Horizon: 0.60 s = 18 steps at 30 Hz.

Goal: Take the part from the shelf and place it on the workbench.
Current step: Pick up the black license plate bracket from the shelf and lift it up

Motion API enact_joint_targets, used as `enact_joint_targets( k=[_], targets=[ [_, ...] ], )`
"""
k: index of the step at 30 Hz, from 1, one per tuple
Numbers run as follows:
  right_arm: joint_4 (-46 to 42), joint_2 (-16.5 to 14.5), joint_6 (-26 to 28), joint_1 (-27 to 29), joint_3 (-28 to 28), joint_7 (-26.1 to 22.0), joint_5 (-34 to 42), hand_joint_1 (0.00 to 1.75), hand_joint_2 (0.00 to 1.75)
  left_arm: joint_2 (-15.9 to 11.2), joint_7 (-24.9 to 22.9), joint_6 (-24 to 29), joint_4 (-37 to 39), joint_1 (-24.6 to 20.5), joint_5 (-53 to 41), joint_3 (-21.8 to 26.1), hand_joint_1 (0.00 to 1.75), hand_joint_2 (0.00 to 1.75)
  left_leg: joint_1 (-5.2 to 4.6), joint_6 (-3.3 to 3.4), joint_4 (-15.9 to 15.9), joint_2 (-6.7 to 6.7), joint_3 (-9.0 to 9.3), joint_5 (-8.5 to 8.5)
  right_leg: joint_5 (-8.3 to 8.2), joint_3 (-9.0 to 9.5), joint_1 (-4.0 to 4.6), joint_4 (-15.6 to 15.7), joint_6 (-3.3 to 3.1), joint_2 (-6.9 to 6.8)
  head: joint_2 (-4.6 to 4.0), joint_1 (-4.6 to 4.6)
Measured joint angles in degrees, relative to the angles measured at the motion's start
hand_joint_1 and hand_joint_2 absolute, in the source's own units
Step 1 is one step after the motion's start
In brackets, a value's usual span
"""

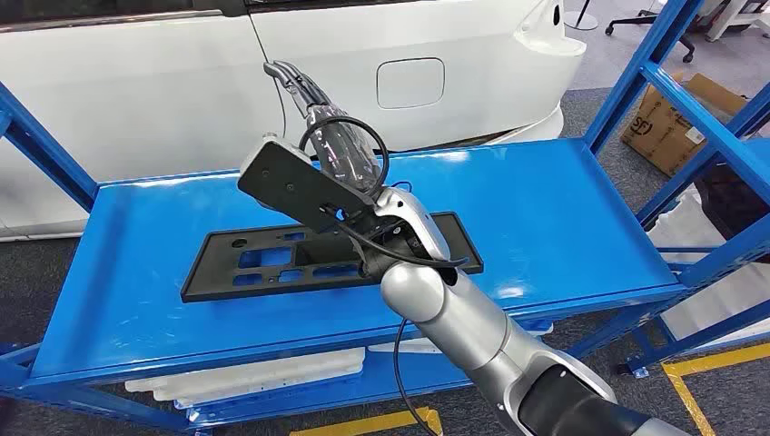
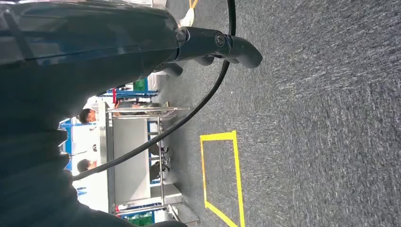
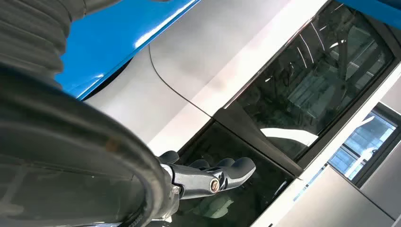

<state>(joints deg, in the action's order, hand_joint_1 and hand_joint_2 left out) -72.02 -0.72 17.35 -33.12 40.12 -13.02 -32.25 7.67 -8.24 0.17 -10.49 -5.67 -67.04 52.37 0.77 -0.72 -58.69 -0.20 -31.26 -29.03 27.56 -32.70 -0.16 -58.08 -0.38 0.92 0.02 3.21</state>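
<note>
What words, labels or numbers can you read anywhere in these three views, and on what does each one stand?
Cardboard box beside the blue shelf: a dark printed mark, too small and cut off to read.
White car, black part: no text visible.

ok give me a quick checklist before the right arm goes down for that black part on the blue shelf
1. Black part lies flat on the blue shelf: ok.
2. Right hand holds nothing, fingers extended: ok.
3. Right hand positioned over the part: not ok; it is raised, reaching beyond it toward the white car.
4. Part's near edge visible for a grasp: not ok; the right arm hides part of it.
5. Left hand out of the way, holding nothing, hanging over the grey floor: ok.
6. Workbench ready to receive the part: cannot tell.
</note>
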Motion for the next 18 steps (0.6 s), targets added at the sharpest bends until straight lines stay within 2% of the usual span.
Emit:
enact_joint_targets(
  k=[3,7,11,18],
  targets=[
    [0.0,0.01,0.25,-0.04,0.11,0.53,-1.42,0.0,1.75,0.0,-0.01,0.0,0.0,0.0,0.0,0.01,0.0,1.75,0.0,0.0,0.0,0.0,0.0,0.0,0.0,0.0,0.0,0.0,0.0,0.0,0.0,-0.01],
    [0.03,0.32,1.55,-0.57,0.83,3.22,-7.93,0.0,1.75,0.0,-0.08,0.0,0.0,0.0,-0.03,0.02,0.0,1.75,0.0,0.0,0.0,0.0,0.0,0.0,0.0,0.0,0.0,0.0,0.0,0.0,0.01,-0.01],
    [0.66,1.22,1.74,-2.09,2.3,5.41,-13.94,0.0,1.75,0.01,-0.29,-0.1,0.0,0.01,-0.25,0.03,0.0,1.75,0.0,0.0,0.0,0.0,-0.01,0.0,0.0,0.0,0.0,0.0,0.0,0.0,0.01,-0.01],
    [2.74,3.59,0.75,-4.69,4.23,7.11,-18.57,0.0,1.75,0.02,-0.27,-0.24,0.0,0.07,-0.26,0.06,0.0,1.75,-0.01,0.0,-0.01,-0.01,-0.01,0.0,0.0,0.0,-0.01,0.0,0.0,-0.01,0.0,-0.01]
  ],
)
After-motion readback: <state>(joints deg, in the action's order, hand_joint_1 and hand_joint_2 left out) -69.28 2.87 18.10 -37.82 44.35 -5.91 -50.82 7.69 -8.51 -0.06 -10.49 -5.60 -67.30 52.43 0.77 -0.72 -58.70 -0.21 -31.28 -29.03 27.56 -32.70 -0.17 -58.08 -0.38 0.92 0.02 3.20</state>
